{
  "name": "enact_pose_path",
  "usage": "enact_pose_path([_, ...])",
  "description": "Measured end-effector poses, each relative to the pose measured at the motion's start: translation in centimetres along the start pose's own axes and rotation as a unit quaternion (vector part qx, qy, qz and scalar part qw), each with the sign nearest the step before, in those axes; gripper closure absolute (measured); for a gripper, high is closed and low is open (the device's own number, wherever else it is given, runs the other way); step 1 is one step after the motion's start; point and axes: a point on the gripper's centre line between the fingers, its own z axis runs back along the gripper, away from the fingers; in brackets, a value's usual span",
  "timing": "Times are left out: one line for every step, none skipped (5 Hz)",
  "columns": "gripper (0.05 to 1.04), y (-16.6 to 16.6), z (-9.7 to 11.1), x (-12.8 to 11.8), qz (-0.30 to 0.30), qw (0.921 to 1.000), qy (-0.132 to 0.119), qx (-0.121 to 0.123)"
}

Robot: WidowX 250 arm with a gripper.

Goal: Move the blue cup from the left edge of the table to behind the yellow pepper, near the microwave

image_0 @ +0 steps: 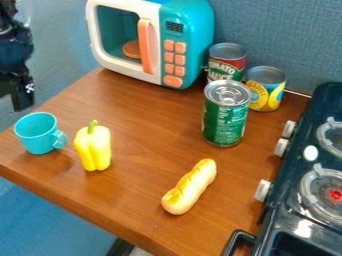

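The black gripper point(19, 95) hangs at the left edge, above and behind the teal cup, touching nothing that I can see; how its fingers stand cannot be made out. Closest to it is the teal cup point(39, 133), upright near the counter's left corner with its handle to the right. Just right of the cup stands a yellow bell pepper point(93, 147) with a green stem. A bread roll toy point(190, 187) lies diagonally near the front. Farther back stands a green can point(225, 120), with a red and green can point(226, 62) and a yellow-labelled can point(265, 89) behind it.
A teal and white toy microwave point(188, 45) with an orange handle stands at the back of the wooden counter point(147, 120). Along the right side is a dark toy stove point(307, 200) with white knobs and burners. A blue-grey wall rises behind.
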Motion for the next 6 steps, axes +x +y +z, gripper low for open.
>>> enact_pose_path([0.082, 0.1, -0.5, 0.4, -0.001, 0.9999, 0.007, -0.009])
enact_pose_path([0.082, -0.2, -0.8, 0.5, -0.007, 0.9998, 0.014, -0.011])
enact_pose_path([0.082, -0.7, -1.7, 0.7, -0.023, 0.9987, 0.046, 0.003])
enact_pose_path([0.082, -0.8, -2.0, 0.8, -0.036, 0.9975, 0.057, 0.024])
enact_pose_path([0.082, -0.9, -2.9, 0.9, -0.038, 0.9971, 0.062, 0.021])
enact_pose_path([0.082, -0.8, -3.8, 0.7, -0.033, 0.9964, 0.077, 0.017])
